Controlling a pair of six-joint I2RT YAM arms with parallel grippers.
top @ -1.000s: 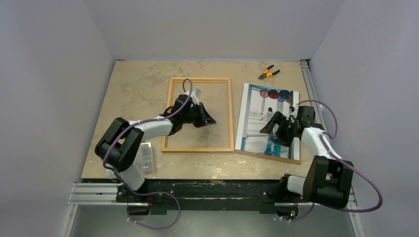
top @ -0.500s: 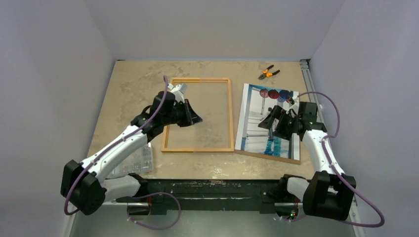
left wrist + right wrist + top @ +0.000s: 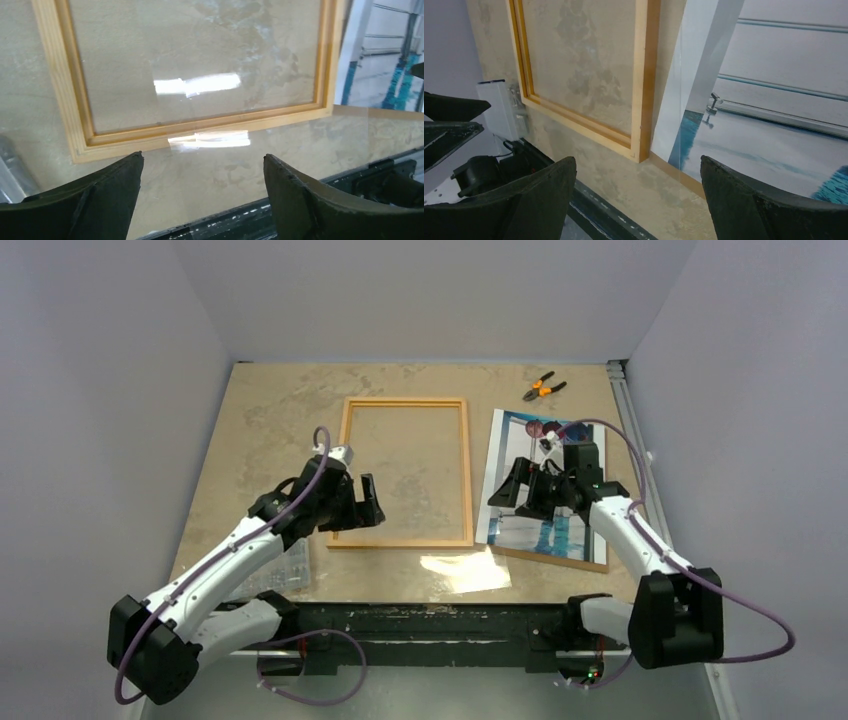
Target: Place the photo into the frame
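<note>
The photo [image 3: 520,530] lies flat on a brown board [image 3: 552,558] at the right of the tabletop, just beside the frame [image 3: 405,401]. Jaws wide, nothing held: left end effector [image 3: 368,502], right end effector [image 3: 520,490]. Judgement: the print is thin, light, floppy and slick; pinch its left edge gently to avoid creasing.

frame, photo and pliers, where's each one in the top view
frame [image 3: 405,402]: top external view, on its far orange rail.
photo [image 3: 537,538]: top external view, on the print's near blue part.
pliers [image 3: 542,388]: top external view, on the orange grips.
</note>
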